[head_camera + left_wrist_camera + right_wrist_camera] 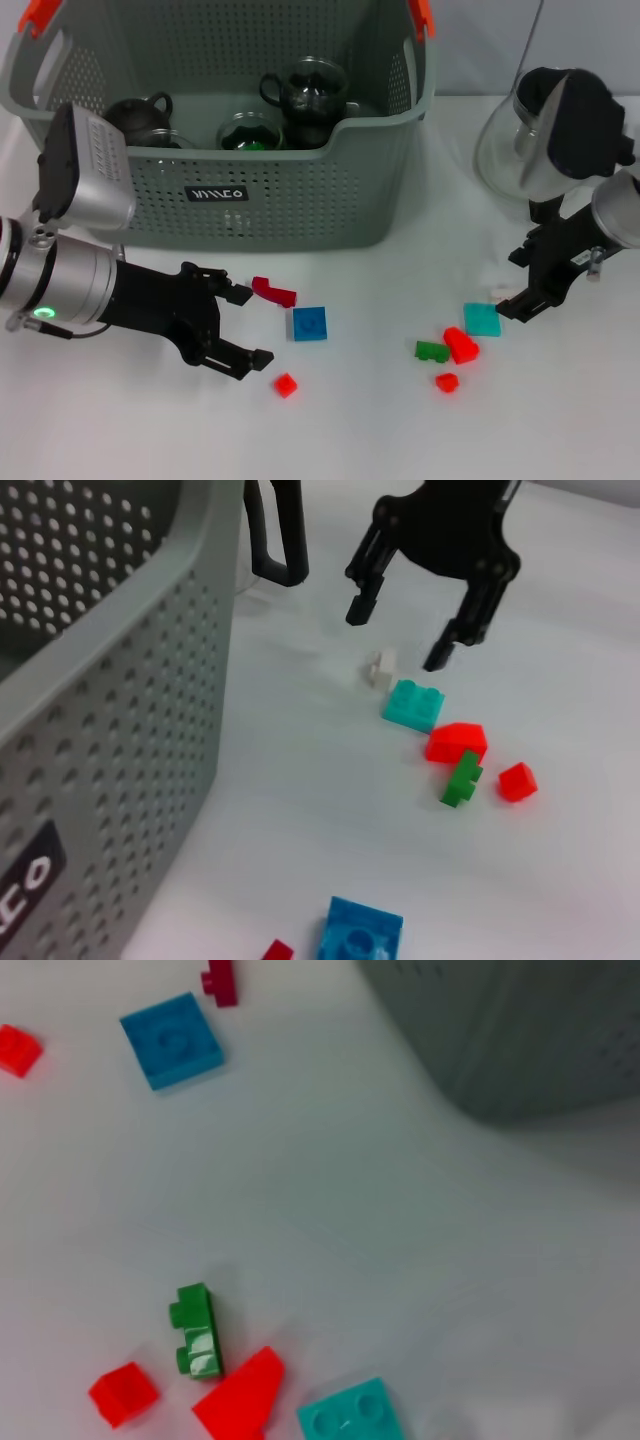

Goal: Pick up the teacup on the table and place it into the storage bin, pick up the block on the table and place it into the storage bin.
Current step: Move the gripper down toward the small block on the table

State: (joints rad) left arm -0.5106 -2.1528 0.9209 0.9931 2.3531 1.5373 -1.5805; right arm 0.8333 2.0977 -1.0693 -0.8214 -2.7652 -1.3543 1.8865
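Here, in the head view, the storage bin (300,190) stands at the back of the white table (360,430), and inside it sit a dark teapot (140,115), a glass teacup (308,92) and another round glass cup (250,132). The left gripper (245,325) lies low over the table in front of the bin, its jaws spread and holding nothing, with a dark red block (273,291) and a blue block (309,323) just beside its fingertips and a small red block (286,384) near the lower finger. The right gripper (515,295) hangs to the right, below a glass jug (545,140) with a black lid, close above a small white block (497,291) and a teal block (482,319); from here I cannot tell how its jaws stand. Near the teal block lie a red wedge block (461,345), a green block (431,351) and a second small red block (447,381). In the left wrist view the bin's perforated wall fills one side, and the right gripper (400,638) shows farther off with its jaws spread, the white block (381,667) on the table between and just beneath the fingertips, untouched, and the teal block (412,705) just beside it. In the right wrist view the table carries the blue block (172,1040), the green block (196,1331), the red wedge (240,1400) and the teal block (350,1418), with a corner of the bin (520,1030) beyond.
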